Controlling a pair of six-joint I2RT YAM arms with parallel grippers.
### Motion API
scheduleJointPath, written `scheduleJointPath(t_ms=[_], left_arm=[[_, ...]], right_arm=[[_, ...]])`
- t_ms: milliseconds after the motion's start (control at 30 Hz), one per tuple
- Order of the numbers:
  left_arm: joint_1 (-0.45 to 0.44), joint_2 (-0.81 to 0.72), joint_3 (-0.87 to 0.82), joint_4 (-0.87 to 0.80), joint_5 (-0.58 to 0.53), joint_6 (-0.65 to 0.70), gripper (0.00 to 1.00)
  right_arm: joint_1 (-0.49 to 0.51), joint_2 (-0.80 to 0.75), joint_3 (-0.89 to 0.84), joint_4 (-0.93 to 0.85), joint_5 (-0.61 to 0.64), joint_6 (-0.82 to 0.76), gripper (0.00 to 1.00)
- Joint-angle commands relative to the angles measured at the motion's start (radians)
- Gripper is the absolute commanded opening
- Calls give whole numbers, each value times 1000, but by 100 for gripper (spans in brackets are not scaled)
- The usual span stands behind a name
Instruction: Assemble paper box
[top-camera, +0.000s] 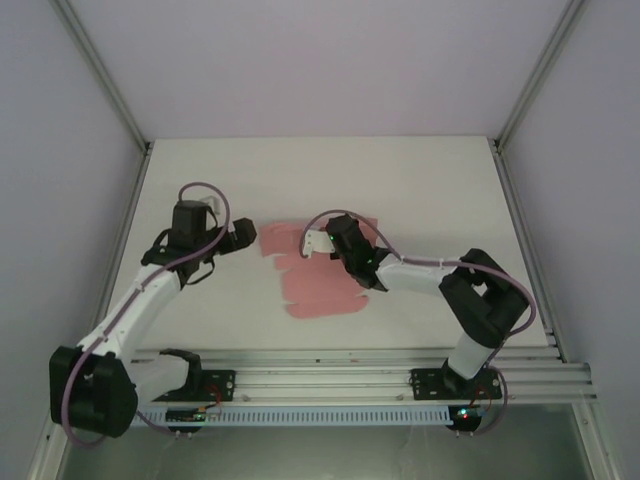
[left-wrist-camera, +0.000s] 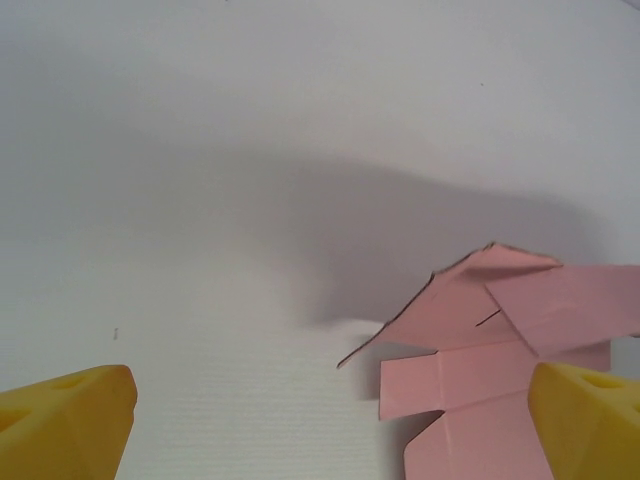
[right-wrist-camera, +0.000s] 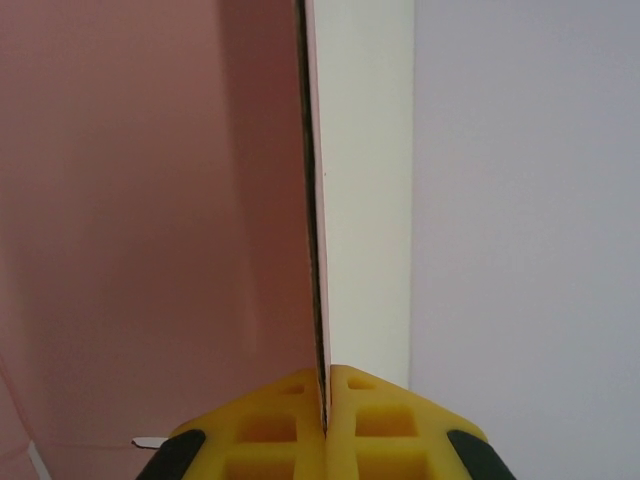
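On white bench (top-camera: 420, 190), pink box (top-camera: 318, 290) unfolded as a die-cut sheet, mostly flat, one flap lifted near its far edge. At that flap, right claw (top-camera: 318, 243) pressed together, pinching the thin card edge-on. Just beside the sheet's far-left corner, left claw (top-camera: 247, 237) spread wide, yellow fingers (left-wrist-camera: 70, 420) well apart, holding nothing.
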Motion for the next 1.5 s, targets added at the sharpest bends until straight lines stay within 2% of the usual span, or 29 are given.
scheduleJointPath(t_ms=[0, 167, 367, 600, 733, 1000, 1267, 1367, 1467], left_arm=[[6, 58, 63, 87, 105, 6, 100], [5, 154, 87, 159, 192, 83, 100], [-1, 254, 128, 101, 197, 176, 100], [-40, 309, 104, 162, 257, 217, 100], [-85, 333, 111, 170, 232, 252, 100], [-156, 374, 110, 263, 153, 210, 100], [-221, 369, 33, 531, 17, 9, 100], [-227, 371, 15, 587, 70, -6, 100], [-225, 353, 22, 522, 59, 16, 100]], right_arm=[[16, -36, -22, 95, 57, -55, 0], [27, -45, -36, 86, 65, -39, 0], [27, -61, -21, 43, 49, 5, 0], [25, -67, -13, 6, 36, 42, 0], [25, -71, -2, -12, 33, 75, 0], [24, -103, 11, -61, -3, 162, 0], [28, -146, -3, -134, -99, 240, 0], [28, -153, -9, -143, -112, 254, 0], [27, -152, -8, -154, -100, 260, 0]])
